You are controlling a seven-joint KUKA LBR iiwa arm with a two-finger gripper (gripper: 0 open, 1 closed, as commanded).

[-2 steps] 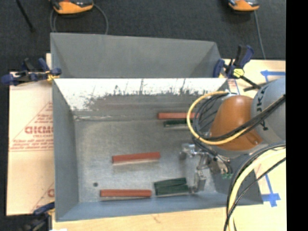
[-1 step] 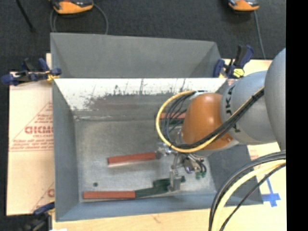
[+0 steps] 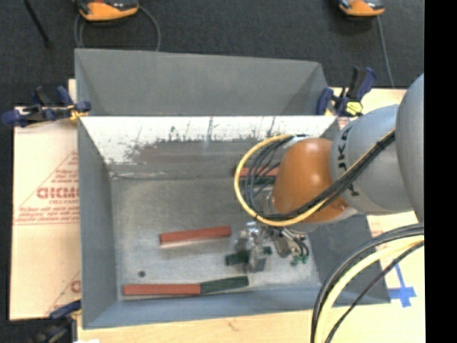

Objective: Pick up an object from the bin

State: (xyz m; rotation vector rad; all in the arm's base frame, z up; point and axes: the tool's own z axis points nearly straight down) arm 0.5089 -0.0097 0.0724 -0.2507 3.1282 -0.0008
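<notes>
A small dark green piece (image 3: 238, 261) lies on the floor of the bin (image 3: 95, 213), right of centre and towards the near wall. It is too small and too crowded by the tool for its shape or long axis to be read. The end effector (image 3: 255, 247) hangs right above it, touching it or just beside it on its far-right side. Whether it is open or closed, and whether it has hold of anything, cannot be told. The arm's orange cover (image 3: 307, 181) and looped cables hide the space to the far right. The small green bits to the right are part of the tool. To the left lies a red-brown bar (image 3: 195, 236), its long axis running left to right, its right end near the tool but apart from it. Along the near wall lie a second red-brown bar (image 3: 161, 289) and a dark green bar (image 3: 223, 285), end to end. In my judgement the green piece is the likeliest pick, since it needs almost no sideways shift.
</notes>
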